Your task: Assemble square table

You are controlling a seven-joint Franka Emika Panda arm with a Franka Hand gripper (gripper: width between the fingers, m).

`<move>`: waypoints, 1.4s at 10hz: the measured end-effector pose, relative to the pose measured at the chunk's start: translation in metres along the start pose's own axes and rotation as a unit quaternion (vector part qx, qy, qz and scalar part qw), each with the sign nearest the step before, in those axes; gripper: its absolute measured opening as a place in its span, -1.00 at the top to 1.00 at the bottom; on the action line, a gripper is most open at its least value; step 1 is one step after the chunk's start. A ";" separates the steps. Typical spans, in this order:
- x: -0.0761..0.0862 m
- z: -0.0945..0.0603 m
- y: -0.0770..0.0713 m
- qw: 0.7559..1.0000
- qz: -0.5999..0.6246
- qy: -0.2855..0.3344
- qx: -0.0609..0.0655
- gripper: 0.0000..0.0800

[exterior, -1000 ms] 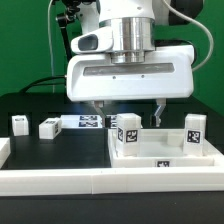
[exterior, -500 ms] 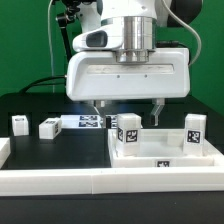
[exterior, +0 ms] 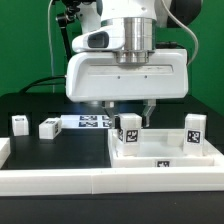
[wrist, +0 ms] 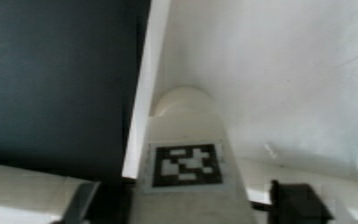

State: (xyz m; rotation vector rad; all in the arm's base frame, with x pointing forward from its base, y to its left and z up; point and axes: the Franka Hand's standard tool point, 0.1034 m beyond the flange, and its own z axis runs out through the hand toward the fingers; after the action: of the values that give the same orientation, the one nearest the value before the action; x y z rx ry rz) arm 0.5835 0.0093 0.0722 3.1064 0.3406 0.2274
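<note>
The white square table slab (exterior: 165,147) lies at the exterior view's right, with two tagged legs standing on it. My gripper (exterior: 129,110) hangs over the leg (exterior: 128,131) at the slab's left corner. In the wrist view that leg (wrist: 188,150) stands between my gripper's (wrist: 190,203) dark fingers, beside the slab's (wrist: 282,90) edge. One finger looks to be against the leg; a thin grey strip shows at the other. The blur hides whether the leg is pinched. The second upright leg (exterior: 193,130) stands apart at the slab's right corner.
Two loose white legs (exterior: 19,123) (exterior: 48,127) lie on the black table at the exterior view's left. The marker board (exterior: 88,122) lies behind them. A long low white border wall (exterior: 60,180) runs along the front.
The fingers have drawn in from wide apart to close on either side of the leg. The arm itself has barely moved.
</note>
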 end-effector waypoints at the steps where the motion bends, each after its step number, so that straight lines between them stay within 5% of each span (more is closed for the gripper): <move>1: 0.000 0.000 0.000 1.000 0.013 0.000 0.000 0.26; 3: 0.000 0.000 0.000 1.000 0.015 0.000 0.000 0.28; 5: -0.001 0.001 -0.001 0.983 0.183 0.009 0.005 0.28; 10: -0.002 0.001 -0.004 0.867 0.499 0.016 0.012 0.27; 14: -0.004 0.001 -0.005 0.772 0.635 -0.004 0.016 0.27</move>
State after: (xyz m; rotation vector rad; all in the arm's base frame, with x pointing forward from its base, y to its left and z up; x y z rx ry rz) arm 0.5791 0.0139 0.0705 2.7248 -1.7776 0.1741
